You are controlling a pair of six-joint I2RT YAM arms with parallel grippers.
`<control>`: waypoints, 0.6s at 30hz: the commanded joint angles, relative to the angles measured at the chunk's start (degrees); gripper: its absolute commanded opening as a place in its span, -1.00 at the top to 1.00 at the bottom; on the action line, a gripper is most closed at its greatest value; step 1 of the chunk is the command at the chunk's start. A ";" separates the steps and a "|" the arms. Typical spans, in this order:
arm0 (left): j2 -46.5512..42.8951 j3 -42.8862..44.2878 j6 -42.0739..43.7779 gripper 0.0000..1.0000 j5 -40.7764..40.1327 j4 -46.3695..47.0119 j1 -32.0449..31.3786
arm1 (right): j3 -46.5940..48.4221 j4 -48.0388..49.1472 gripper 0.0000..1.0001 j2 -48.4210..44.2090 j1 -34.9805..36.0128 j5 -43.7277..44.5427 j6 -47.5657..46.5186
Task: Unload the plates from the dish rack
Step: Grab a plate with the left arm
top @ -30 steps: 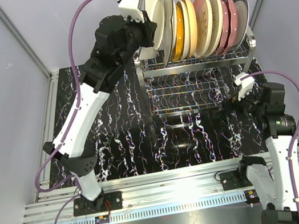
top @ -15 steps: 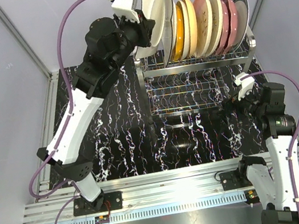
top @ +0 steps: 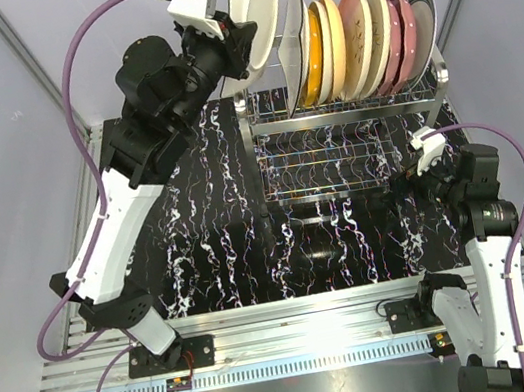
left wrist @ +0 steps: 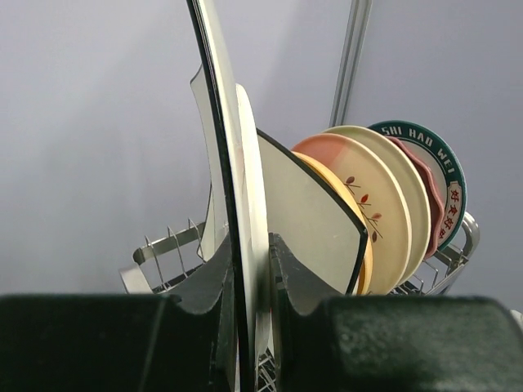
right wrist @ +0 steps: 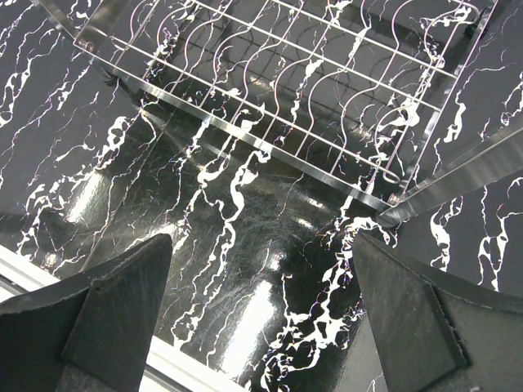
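My left gripper (top: 241,45) is shut on the rim of a white plate with a thin dark edge (top: 259,4), held on edge above the left end of the dish rack (top: 349,115). In the left wrist view the plate (left wrist: 245,147) stands between my fingers (left wrist: 290,269), with the rack's chrome tines (left wrist: 163,245) behind. Several plates (top: 365,31) stand in the upper tier: a white square one (left wrist: 310,212), a yellow-orange one, a pink-cream one with twigs (left wrist: 368,196), cream, pink and a dark-rimmed one. My right gripper (top: 399,194) is open and empty, low by the rack's front right corner.
A black marbled mat (top: 220,244) covers the table. The rack's lower wire tier (right wrist: 286,90) holds nothing and lies just ahead of my right gripper (right wrist: 261,302). Grey walls stand on the left, right and back. A metal rail (top: 297,337) runs along the near edge.
My left arm has raised the white plate and carried it left, away from the row of plates in the rack. The right arm has not moved.
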 commanded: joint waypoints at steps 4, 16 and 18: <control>-6.80 1.86 4.57 1.00 -0.62 17.28 -0.31 | -0.02 2.01 -0.99 0.15 -0.12 0.29 0.27; -9.96 1.59 11.07 1.00 -3.34 16.06 -0.31 | -0.02 1.92 -0.99 0.33 -0.21 0.20 0.18; -10.58 0.89 13.52 1.00 -5.18 15.88 -0.31 | -0.11 1.92 -0.99 0.33 -0.21 0.20 0.09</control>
